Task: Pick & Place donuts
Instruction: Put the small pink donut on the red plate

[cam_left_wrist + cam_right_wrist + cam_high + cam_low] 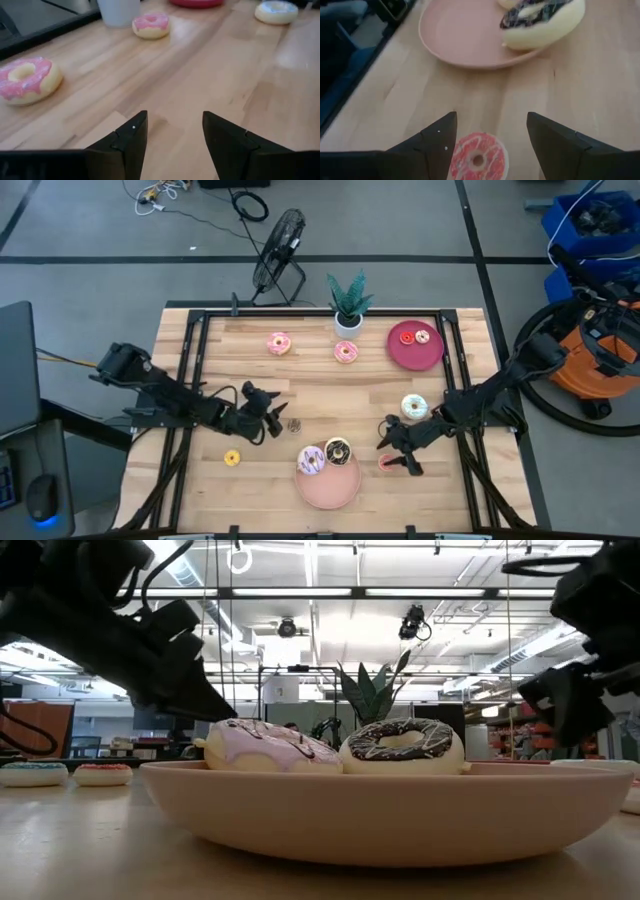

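Hovering spread over a small red donut (477, 161) on the desk (320, 380): right pincer (400, 455), straddling it for a likely pick toward the near pink plate (335, 492). Already holding a purple-iced donut (310, 461) and a chocolate donut (338, 450). Spread over bare wood, gripping nothing: left pincer (283, 423). Scattered elsewhere: pink donuts (279, 343), a white donut (414, 407), a yellow donut (232, 458). Standing at the far edge, clear of both arms: potted plant (348, 302).
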